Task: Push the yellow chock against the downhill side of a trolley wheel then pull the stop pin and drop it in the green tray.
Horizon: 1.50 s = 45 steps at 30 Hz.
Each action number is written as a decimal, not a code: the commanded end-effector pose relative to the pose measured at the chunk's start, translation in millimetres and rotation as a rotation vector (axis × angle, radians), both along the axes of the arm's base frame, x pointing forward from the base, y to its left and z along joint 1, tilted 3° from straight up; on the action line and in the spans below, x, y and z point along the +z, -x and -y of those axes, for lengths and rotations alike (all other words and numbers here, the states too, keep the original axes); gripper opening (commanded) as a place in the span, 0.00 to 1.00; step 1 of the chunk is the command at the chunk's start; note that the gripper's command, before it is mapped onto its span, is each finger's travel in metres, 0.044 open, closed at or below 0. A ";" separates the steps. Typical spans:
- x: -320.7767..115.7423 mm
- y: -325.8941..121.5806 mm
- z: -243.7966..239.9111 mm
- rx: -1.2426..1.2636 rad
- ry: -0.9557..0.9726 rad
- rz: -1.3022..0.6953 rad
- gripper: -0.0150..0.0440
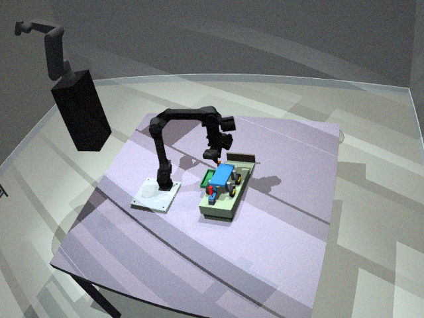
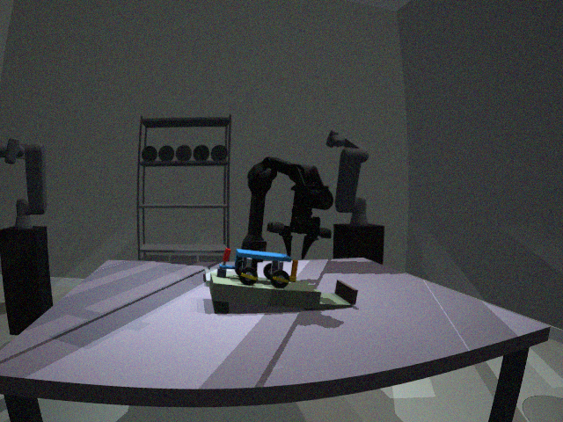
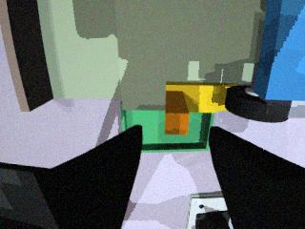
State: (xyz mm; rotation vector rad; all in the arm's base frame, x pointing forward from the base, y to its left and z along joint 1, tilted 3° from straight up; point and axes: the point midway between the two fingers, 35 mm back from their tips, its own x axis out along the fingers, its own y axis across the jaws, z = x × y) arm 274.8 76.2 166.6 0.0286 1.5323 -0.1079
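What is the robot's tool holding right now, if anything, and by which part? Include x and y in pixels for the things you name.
Nothing: the tool (image 1: 215, 161) (image 2: 296, 258) (image 3: 175, 133) is open, its fingers apart and clear of the chock's orange handle (image 1: 218, 163) (image 2: 294, 270) (image 3: 176, 123).

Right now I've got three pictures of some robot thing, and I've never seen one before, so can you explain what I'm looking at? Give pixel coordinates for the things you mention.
The machine is one black arm (image 1: 186, 114) (image 2: 258, 204) with a two-fingered tool (image 1: 216, 161) (image 2: 296, 258) (image 3: 175, 133). One picture looks down from above, one across the table (image 1: 273, 236) (image 2: 363, 345), one from the arm's wrist. On the table sits a ramp (image 1: 218, 209) (image 2: 263, 295) with a blue trolley (image 1: 221, 175) (image 2: 261, 254), a red-headed pin (image 1: 210, 190) (image 2: 226, 255) at its high end and a yellow chock (image 3: 200, 97) by a wheel; a green tray (image 1: 203, 185) (image 3: 166, 151) lies beside. The tool is open, holding nothing.
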 end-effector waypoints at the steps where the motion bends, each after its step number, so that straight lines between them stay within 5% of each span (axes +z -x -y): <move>1: 14.7 -1.3 -0.1 -0.006 0.005 0.008 0.58; 3: 17.9 -1.6 -0.2 -0.006 0.005 0.008 0.58; 7: 8.5 -0.3 -0.4 0.000 -0.001 0.003 0.75; 11: 22.4 -2.5 -0.8 0.080 0.006 0.091 0.58; 45: 49.8 -26.5 153.8 1.199 0.216 -0.135 0.58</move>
